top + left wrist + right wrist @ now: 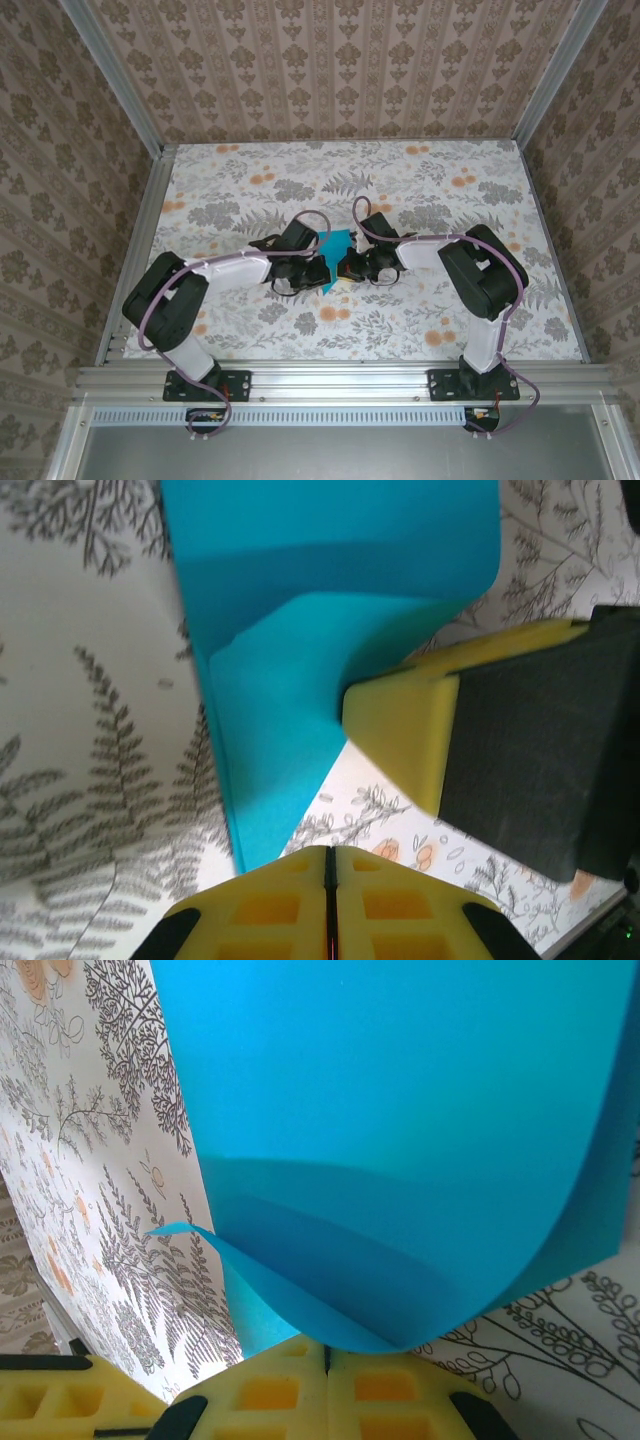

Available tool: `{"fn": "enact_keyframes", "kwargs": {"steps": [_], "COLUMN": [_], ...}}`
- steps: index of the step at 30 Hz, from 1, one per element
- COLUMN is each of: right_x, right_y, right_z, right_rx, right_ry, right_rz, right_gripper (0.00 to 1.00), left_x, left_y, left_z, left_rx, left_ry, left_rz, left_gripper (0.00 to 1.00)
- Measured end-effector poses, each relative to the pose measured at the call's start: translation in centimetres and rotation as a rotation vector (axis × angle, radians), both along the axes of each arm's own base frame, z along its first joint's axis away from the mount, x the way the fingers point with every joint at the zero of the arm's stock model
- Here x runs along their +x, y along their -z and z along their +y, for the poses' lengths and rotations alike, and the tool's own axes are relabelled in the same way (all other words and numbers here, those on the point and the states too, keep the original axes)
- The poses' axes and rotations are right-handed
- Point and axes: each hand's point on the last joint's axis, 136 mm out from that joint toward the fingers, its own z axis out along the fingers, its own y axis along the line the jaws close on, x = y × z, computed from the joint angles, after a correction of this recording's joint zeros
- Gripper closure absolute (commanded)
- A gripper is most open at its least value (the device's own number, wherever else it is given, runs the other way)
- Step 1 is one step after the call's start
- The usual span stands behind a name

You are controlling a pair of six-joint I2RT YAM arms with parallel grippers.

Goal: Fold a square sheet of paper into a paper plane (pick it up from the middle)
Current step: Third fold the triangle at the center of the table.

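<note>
The square sheet of paper [335, 256], partly folded and curling, stands up off the middle of the worktop [240, 180], well apart from every edge. My right pincer [327, 1360] is clenched on its bend. My left pincer [327, 880] is clenched too, though I cannot tell whether it nips the paper. I judge a crease is half-made and next needs pressing flat. The worktop is floral, the walls [330, 60] papered.

Surface: your table [450, 185] has a pale covering printed with grey ferns and orange flowers.
Edges: you'll see metal rails [150, 215] along its sides.
On it: the square sheet of paper [335, 258], turquoise, sits mid-table and curls upward; its lower edge seems to touch the covering.
</note>
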Motion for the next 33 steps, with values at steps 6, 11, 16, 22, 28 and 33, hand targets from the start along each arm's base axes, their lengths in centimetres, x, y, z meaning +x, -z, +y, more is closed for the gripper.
{"fn": "enact_keyframes", "kwargs": {"steps": [6, 11, 16, 22, 28, 33], "right_x": [0.0, 0.0, 0.1, 0.7, 1.2, 1.9], "right_y": [0.0, -0.1, -0.1, -0.2, -0.1, -0.1], "right_z": [0.0, 0.0, 0.1, 0.0, -0.2, -0.4], "right_rx": [0.0, 0.001, 0.003, 0.004, 0.002, -0.001], "right_ry": [0.0, 0.0, -0.001, 0.002, 0.002, 0.002], "right_rz": [-0.001, -0.002, -0.004, -0.013, -0.009, -0.001], "right_gripper": [0.96, 0.96, 0.96, 0.96, 0.96, 0.96], "left_x": [0.2, 0.1, 0.1, 0.1, 0.1, 0.1], "left_y": [2.2, 2.7, 2.8, 2.8, 2.9, 2.9], "left_z": [0.0, 0.1, 0.2, 0.3, 0.3, 0.3], "left_rx": [0.04, 0.058, 0.075, 0.093, 0.101, 0.106], "left_ry": [-0.003, -0.004, -0.005, -0.007, -0.003, 0.002], "left_rz": [0.033, 0.049, 0.062, 0.075, 0.08, 0.076], "left_gripper": [0.9, 0.91, 0.92, 0.92, 0.92, 0.92]}}
